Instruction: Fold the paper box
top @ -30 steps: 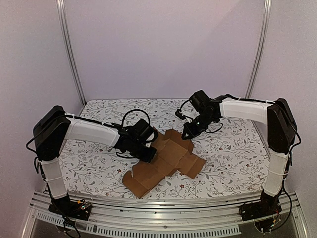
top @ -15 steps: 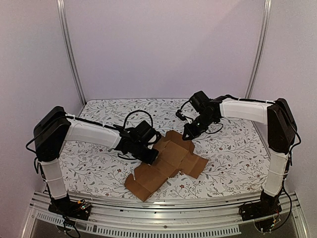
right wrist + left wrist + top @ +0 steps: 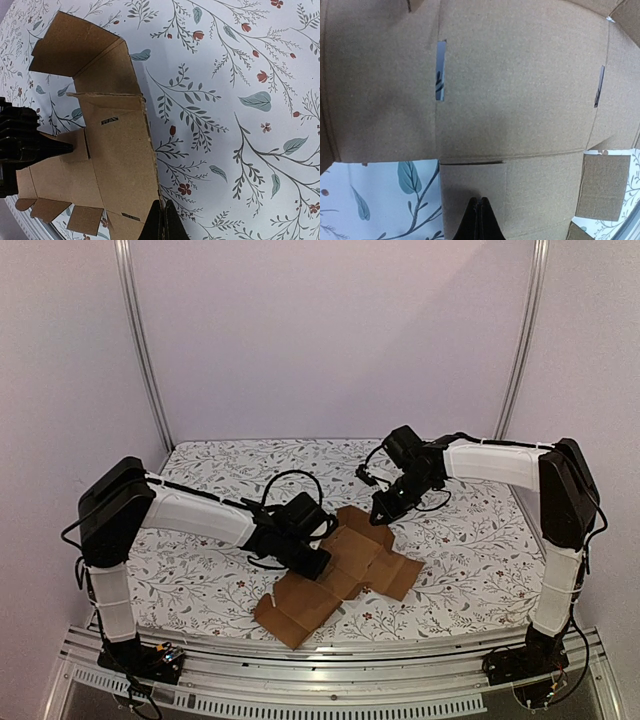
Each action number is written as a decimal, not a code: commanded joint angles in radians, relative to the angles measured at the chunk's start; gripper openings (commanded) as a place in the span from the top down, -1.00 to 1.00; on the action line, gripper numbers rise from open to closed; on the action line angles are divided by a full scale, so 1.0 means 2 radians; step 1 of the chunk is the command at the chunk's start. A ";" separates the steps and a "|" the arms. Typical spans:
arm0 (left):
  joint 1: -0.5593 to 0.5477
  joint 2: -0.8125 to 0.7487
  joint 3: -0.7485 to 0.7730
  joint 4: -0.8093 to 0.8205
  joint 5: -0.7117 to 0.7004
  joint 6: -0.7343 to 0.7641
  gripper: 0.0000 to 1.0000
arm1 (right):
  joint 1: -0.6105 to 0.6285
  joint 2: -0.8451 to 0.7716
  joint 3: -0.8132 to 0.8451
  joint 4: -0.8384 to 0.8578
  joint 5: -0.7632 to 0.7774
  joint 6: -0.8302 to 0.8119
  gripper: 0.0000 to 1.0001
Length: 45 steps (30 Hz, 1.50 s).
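Observation:
The paper box (image 3: 352, 558) is a flat brown die-cut cardboard sheet with flaps and slots, lying in the middle of the table. My left gripper (image 3: 321, 565) is shut, its tips resting on a small flap of the sheet; the left wrist view shows the closed gripper (image 3: 480, 202) over the cardboard (image 3: 520, 90). My right gripper (image 3: 382, 517) is at the sheet's far edge. In the right wrist view that gripper (image 3: 163, 205) is shut with the edge of the sheet (image 3: 120, 150) running between its fingers. The left gripper's black tip (image 3: 62, 147) also shows there.
A floral tablecloth (image 3: 200, 570) covers the table. Two aluminium posts (image 3: 140, 350) stand at the back corners before a plain wall. A metal rail (image 3: 330, 690) runs along the near edge by the arm bases.
My left gripper has slid to the right and slightly nearer across the sheet. The sheet's near end has shifted a little to the right. The right gripper has stayed at the far edge.

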 commanded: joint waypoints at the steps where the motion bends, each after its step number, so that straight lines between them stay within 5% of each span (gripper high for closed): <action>1: -0.013 0.019 0.007 -0.001 0.005 0.004 1.00 | 0.004 0.006 -0.007 0.004 0.007 0.004 1.00; 12: -0.011 -0.022 0.028 -0.029 -0.014 0.019 1.00 | 0.005 -0.004 0.001 -0.003 0.016 -0.012 1.00; 28: 0.032 -0.153 0.030 -0.073 -0.050 0.048 1.00 | 0.022 -0.059 0.009 0.009 0.053 -0.148 1.00; 45: 0.139 -0.237 -0.093 0.045 -0.022 -0.002 0.91 | 0.075 -0.099 -0.038 0.058 0.107 -0.284 1.00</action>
